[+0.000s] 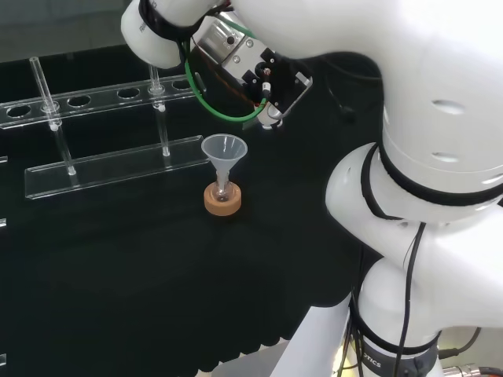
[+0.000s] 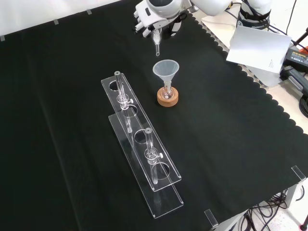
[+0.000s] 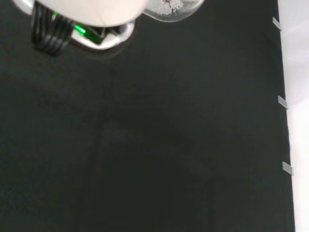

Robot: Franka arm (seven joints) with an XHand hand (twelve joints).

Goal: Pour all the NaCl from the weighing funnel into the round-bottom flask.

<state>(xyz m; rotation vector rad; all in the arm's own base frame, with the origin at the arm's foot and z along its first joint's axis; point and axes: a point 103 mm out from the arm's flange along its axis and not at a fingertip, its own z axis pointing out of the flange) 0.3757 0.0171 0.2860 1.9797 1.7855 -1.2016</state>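
The hand (image 2: 155,20) hangs at the far edge of the front view, its fingers curled around a clear weighing funnel (image 2: 156,42) whose narrow stem points down. The stem tip sits a little beyond and above the wide mouth of the clear plastic funnel (image 2: 166,71), with a gap between them; it is not yet over the mouth. That plastic funnel stands in the neck of a small round-bottom flask (image 2: 167,95), which rests in a cork ring (image 2: 168,98) on the black cloth (image 2: 72,96), just right of the acrylic tube rack (image 2: 140,144) in the front view.

The main risk, as I judge it, is spilling salt on the cloth: if the weighing funnel tips further before its stem is over the plastic funnel, grains would fall on the far side of the cork ring. A second risk is a knock. The plastic funnel is perched loosely and top-heavy on a small flask, so a stem brushing its rim could tilt it or topple the flask off the ring. Grains may also cling inside the glass and leave the pour incomplete.

In the wrist view the weighing funnel's bulb (image 3: 169,8) is clear glass with a small heap of white crystalline powder lying in it, so most of the NaCl seems still to be poured.
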